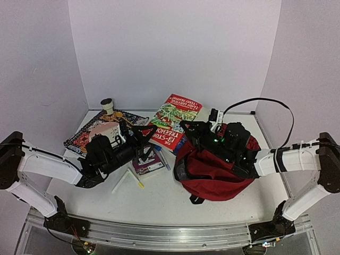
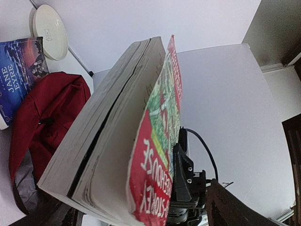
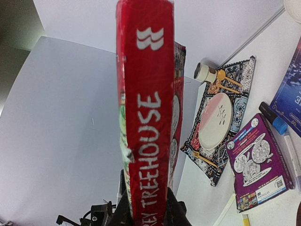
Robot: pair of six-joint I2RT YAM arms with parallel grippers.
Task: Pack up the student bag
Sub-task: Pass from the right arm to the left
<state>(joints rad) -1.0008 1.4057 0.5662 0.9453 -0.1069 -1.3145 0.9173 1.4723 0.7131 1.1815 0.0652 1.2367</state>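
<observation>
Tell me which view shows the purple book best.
The right wrist view: the purple book lies whole, its cover clear. The top view shows it partly behind the left gripper. The left wrist view misses it.

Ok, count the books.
3: red Treehouse paperback in the right gripper, blue Jane Eyre paperback beside the dark-red fabric backpack, small purple booklet on the white table. More may be hidden.

Loose things around the patterned placemat (image 1: 79, 139)
A pink-and-white plate (image 3: 215, 120) lies on the placemat, a small cup (image 1: 108, 104) at its far edge; to its right are a purple booklet (image 3: 257, 162), a marker (image 3: 287, 143) and a tilted red Treehouse book (image 1: 172, 117).
</observation>
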